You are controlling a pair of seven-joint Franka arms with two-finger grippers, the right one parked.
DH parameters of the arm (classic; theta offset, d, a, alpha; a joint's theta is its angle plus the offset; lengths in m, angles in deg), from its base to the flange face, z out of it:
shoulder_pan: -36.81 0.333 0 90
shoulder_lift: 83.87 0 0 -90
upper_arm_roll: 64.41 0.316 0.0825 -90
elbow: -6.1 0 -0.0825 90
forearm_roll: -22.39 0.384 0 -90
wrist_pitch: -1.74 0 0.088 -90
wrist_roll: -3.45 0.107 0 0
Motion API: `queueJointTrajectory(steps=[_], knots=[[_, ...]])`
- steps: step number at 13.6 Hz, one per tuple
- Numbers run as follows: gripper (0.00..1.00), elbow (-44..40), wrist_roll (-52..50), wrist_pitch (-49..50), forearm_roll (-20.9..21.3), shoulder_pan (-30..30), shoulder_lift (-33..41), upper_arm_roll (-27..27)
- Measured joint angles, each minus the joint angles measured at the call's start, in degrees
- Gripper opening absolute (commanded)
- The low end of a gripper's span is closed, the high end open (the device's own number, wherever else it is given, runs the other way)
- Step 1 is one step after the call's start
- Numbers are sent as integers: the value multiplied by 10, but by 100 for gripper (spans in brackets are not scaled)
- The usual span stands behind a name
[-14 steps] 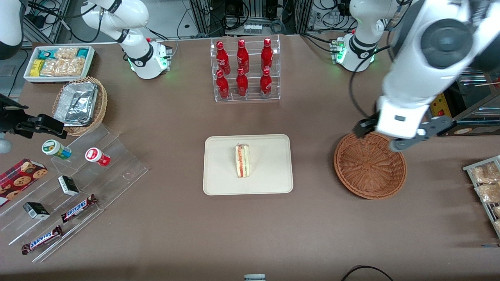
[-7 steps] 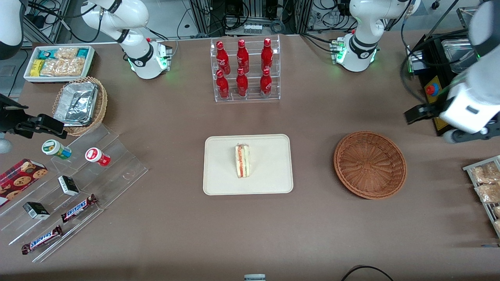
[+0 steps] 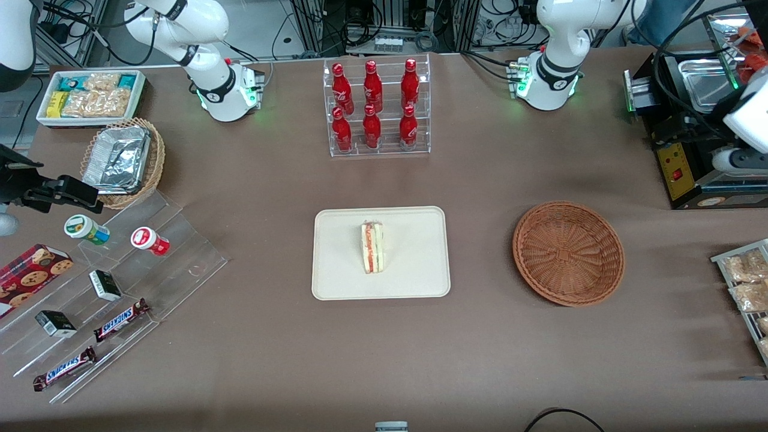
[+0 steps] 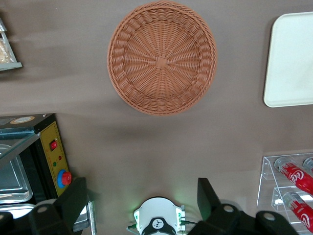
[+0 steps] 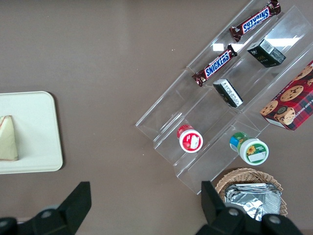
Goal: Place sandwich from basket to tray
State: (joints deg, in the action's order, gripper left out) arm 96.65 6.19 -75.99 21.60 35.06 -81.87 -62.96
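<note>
The sandwich [image 3: 372, 247] stands on its edge in the middle of the cream-white tray [image 3: 414, 279]; it also shows in the right wrist view [image 5: 7, 138]. The reddish-brown wicker basket [image 3: 568, 253] is empty beside the tray, toward the working arm's end, and shows in the left wrist view [image 4: 162, 57]. My left gripper [image 4: 142, 201] is open and empty, high above the table, off to the working arm's end near the black control box. A corner of the tray [image 4: 291, 58] shows in its view.
A clear rack of red bottles [image 3: 375, 108] stands farther from the front camera than the tray. A black control box [image 3: 684, 168] and a rack of snack bags [image 3: 747, 282] sit at the working arm's end. A foil-lined tan basket [image 3: 123, 159] and stepped acrylic shelf [image 3: 120, 288] lie at the parked arm's end.
My left arm has pulled away from above the basket, out toward the working arm's end of the table and higher. The sandwich, tray and basket have not moved.
</note>
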Motion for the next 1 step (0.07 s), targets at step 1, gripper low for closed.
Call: queueJointTrajectory(steps=[1], knots=[[99, 2, -11, -1, 0, -2, 0, -1]])
